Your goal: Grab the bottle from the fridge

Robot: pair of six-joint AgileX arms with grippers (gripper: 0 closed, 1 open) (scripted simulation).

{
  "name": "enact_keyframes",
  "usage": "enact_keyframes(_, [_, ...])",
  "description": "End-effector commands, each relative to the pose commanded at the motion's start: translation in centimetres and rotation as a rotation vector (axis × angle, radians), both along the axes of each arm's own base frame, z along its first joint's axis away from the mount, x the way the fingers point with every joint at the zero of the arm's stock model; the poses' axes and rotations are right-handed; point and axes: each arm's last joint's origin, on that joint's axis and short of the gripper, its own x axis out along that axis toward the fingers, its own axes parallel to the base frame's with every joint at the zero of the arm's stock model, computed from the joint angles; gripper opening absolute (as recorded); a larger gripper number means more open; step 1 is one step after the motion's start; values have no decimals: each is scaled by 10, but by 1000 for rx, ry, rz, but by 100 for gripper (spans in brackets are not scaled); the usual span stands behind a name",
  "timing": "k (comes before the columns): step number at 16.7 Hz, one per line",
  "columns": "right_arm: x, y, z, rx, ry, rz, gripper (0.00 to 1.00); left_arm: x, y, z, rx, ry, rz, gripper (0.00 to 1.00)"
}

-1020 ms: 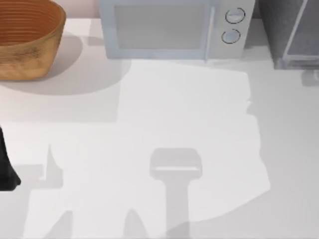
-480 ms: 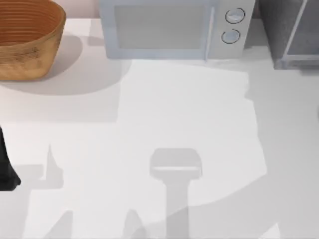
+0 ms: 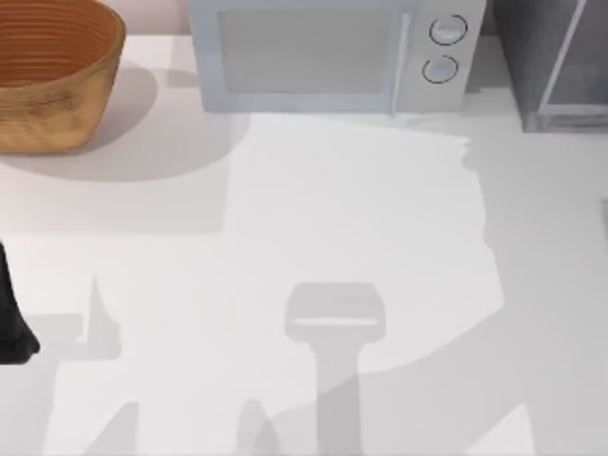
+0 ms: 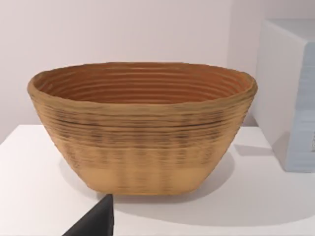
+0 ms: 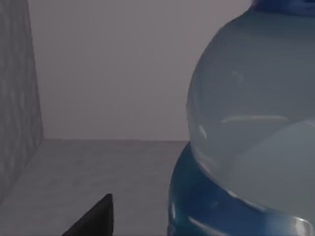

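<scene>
Right wrist view puts the clear, rounded plastic bottle (image 5: 251, 123) with its blue band and bright blue cap very close, standing on the dark grey fridge (image 5: 19, 98) floor. It should be light, smooth and slippery (a squeeze may dent it), so the narrower blue waist seems the best hold. One dark fingertip (image 5: 96, 219) of the right hand shows; I cannot tell whether that hand is apart or together. At one o'clock on the white surface (image 3: 313, 218) stands the fridge, beside a pale blue-white microwave (image 3: 332, 57); a woven basket (image 3: 52, 76) sits at eleven. Left arm (image 3: 11, 318) parked at nine.
</scene>
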Motion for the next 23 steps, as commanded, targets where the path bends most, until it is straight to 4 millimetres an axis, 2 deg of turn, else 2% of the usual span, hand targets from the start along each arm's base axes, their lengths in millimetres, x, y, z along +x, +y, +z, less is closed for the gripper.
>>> enact_keyframes(13, [0, 0, 0, 0, 0, 0, 2, 0, 0, 0, 0, 0, 0, 100])
enact_keyframes(23, [0, -1, 2, 1, -1, -3, 0, 0, 0, 0, 0, 0, 0, 100])
